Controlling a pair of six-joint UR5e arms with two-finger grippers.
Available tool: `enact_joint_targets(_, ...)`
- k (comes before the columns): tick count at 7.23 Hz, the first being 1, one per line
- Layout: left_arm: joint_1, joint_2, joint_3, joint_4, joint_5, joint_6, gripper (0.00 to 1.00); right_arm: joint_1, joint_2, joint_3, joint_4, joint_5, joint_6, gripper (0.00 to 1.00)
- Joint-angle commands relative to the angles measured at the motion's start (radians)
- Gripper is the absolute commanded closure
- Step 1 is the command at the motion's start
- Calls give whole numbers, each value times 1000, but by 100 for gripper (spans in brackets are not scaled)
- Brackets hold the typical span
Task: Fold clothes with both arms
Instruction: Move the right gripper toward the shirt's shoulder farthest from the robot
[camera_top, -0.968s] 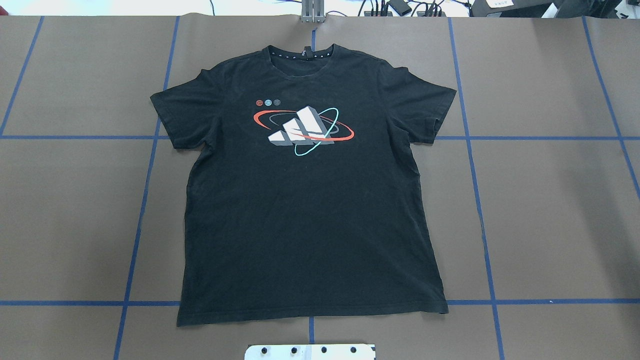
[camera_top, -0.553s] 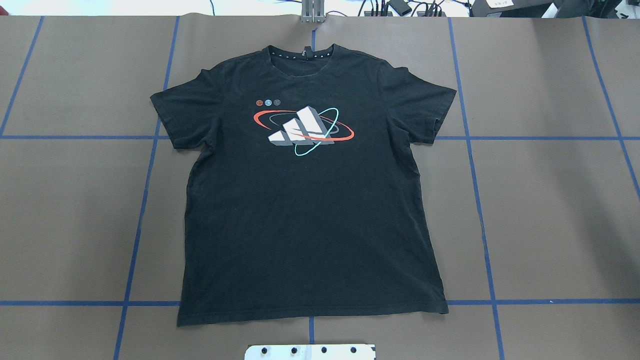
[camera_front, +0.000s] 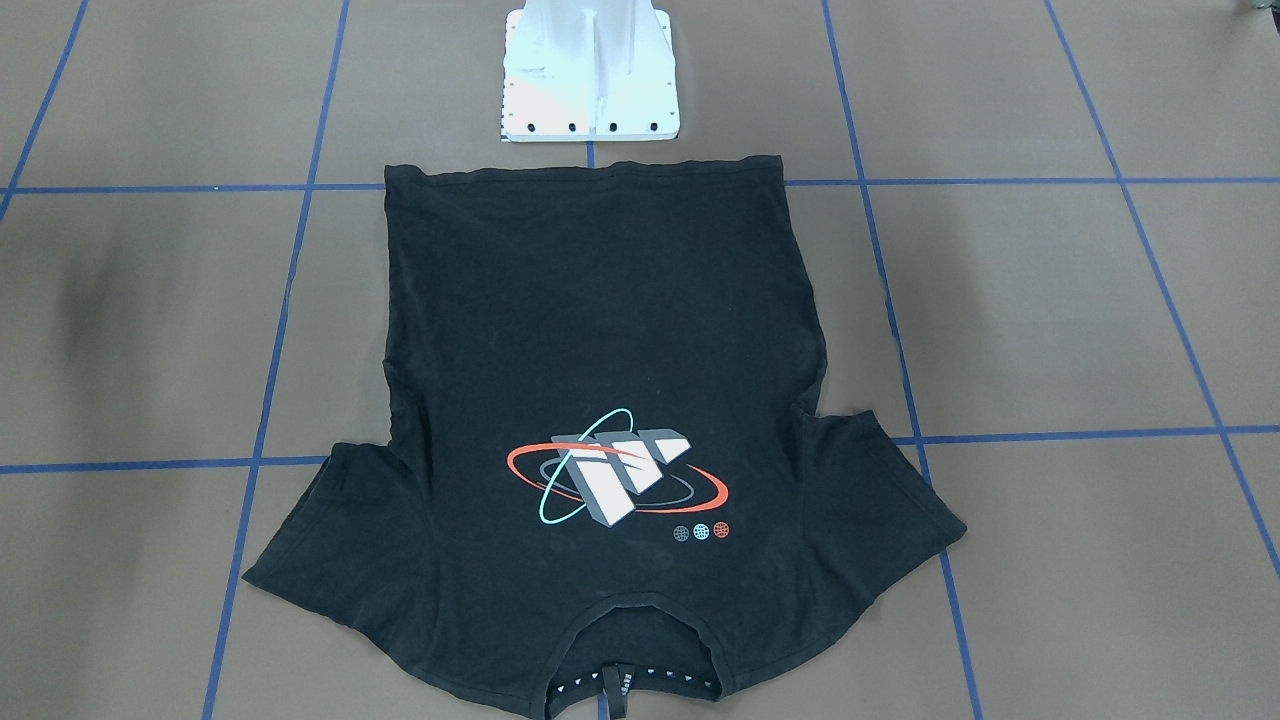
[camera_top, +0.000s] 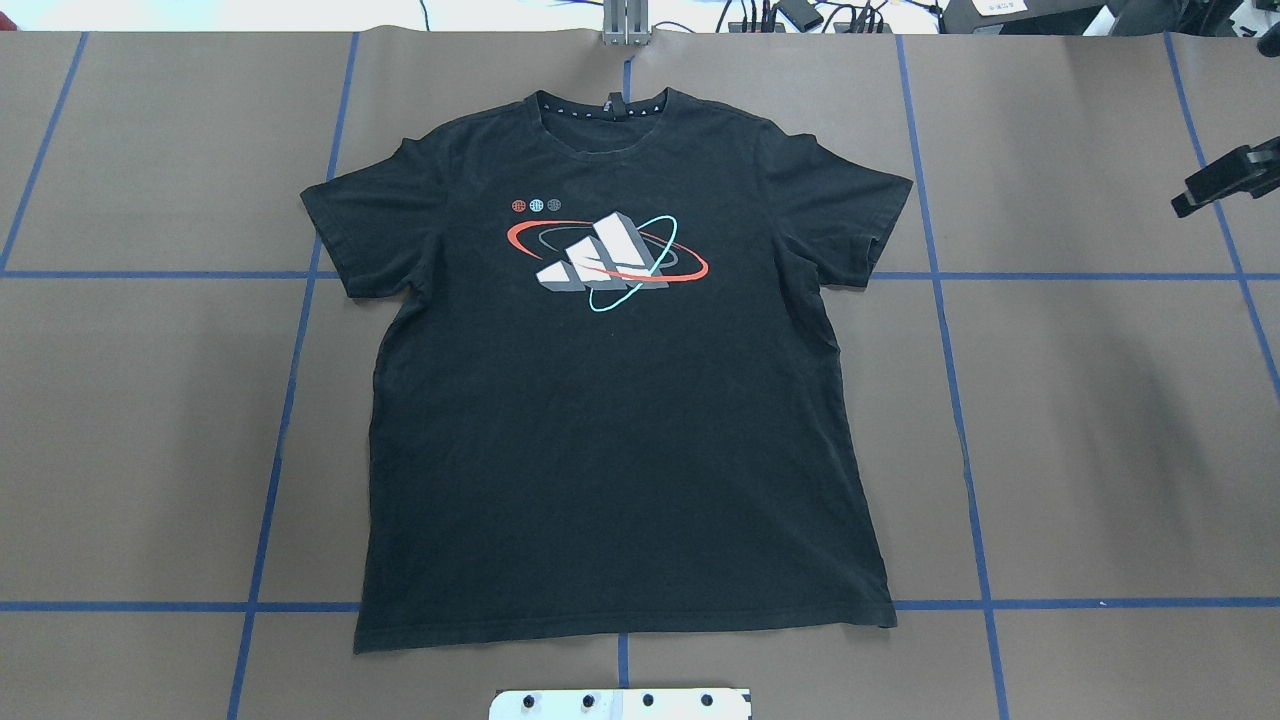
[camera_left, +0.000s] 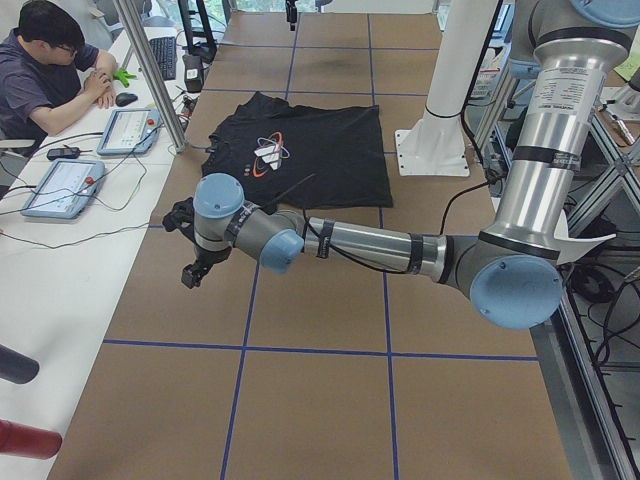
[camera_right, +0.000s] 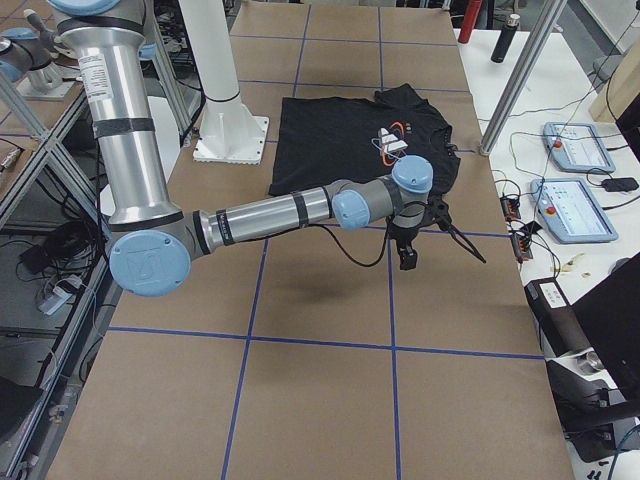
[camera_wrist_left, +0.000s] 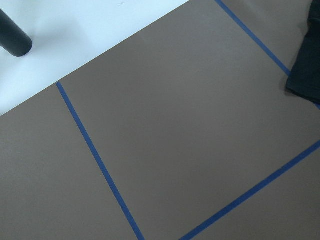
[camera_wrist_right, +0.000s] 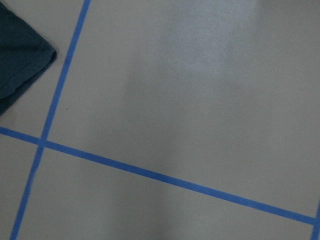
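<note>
A black T-shirt (camera_top: 620, 400) lies flat, print up, on the worktop (camera_top: 1100, 400); the left hand (camera_left: 190, 273) and right hand (camera_right: 407, 258) hover well apart from it, and both are wide open.

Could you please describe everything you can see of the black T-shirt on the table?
The black short-sleeved T-shirt looks like soft cotton. It lies flat and unfolded, front up, both sleeves spread, collar with white triangles away from the robot, hem toward it. A white, grey, red and teal orbit logo marks the chest. Only the brown table touches it.
</note>
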Motion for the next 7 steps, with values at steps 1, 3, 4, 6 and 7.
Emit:
enact_joint_targets(1, 112, -17, 30, -172, 3, -286, 0, -66, 101, -53, 0, 0, 178, 0)
enact_joint_targets(3, 169, -18, 42, -199, 3, -303, 0, -101, 189, -195, 103, 0, 272, 0)
enact_joint_targets(4, 171, -18, 40, -199, 1, -304, 0, -148, 212, -304, 305, -9, 401, 0)
enact_joint_targets(6, 176, -18, 42, -199, 1, -304, 0, -248, 308, -446, 495, -115, 615, 1)
enact_joint_targets(7, 180, -18, 44, -199, 3, -304, 0, -285, 324, -446, 499, -156, 648, 2)
